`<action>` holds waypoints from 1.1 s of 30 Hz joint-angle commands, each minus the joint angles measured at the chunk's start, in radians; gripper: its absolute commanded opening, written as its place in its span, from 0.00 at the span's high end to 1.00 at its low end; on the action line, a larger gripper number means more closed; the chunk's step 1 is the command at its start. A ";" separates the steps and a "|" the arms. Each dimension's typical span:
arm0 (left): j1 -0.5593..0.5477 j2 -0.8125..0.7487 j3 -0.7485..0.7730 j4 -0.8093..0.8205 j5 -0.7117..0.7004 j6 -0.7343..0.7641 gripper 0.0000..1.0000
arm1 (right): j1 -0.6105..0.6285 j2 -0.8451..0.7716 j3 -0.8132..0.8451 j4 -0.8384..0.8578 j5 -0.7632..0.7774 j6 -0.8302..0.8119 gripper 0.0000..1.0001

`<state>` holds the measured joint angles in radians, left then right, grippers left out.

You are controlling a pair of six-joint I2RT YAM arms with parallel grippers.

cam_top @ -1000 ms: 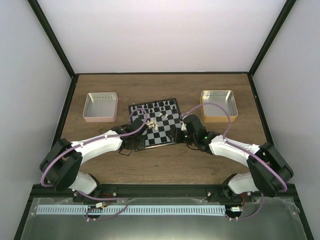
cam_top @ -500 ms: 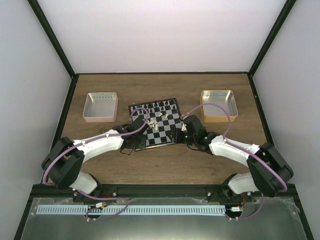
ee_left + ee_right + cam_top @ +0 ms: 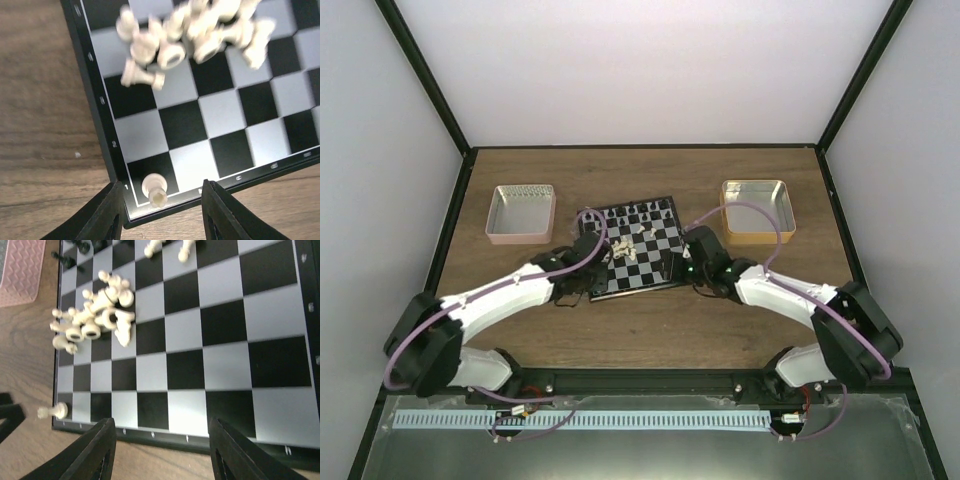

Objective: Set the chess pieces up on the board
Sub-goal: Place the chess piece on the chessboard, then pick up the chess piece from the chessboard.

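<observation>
The board lies mid-table. A heap of cream chess pieces lies toppled on its left side, also in the right wrist view. One cream piece stands alone on the near-left corner square, seen too at the board's corner. My left gripper is open, its jaws either side of that piece and clear of it. My right gripper is open over the board's near edge, nothing between its fingers. Two more cream pieces lie further up the board.
Black pieces stand along the board's far row. A pink tray sits at the back left and a gold tray at the back right. Bare wooden table surrounds the board.
My left gripper has opened and let go of the cream piece on the corner square, drawing back slightly to the left. The right gripper has stayed open, barely moving.
</observation>
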<state>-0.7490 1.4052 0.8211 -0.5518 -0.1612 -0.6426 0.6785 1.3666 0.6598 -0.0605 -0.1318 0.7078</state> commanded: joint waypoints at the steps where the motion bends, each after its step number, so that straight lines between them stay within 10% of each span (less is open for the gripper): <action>1: -0.006 -0.154 0.000 0.016 -0.119 -0.028 0.55 | 0.007 0.073 0.130 -0.045 0.071 0.013 0.48; 17: -0.004 -0.722 -0.131 -0.028 -0.325 0.042 0.49 | 0.064 0.485 0.568 -0.195 0.206 -0.034 0.63; 33: -0.003 -0.763 -0.131 -0.021 -0.309 0.067 0.43 | 0.084 0.633 0.725 -0.275 0.234 -0.121 0.63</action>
<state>-0.7509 0.6376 0.6975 -0.5774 -0.4675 -0.5953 0.7536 1.9705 1.3251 -0.3023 0.0650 0.6182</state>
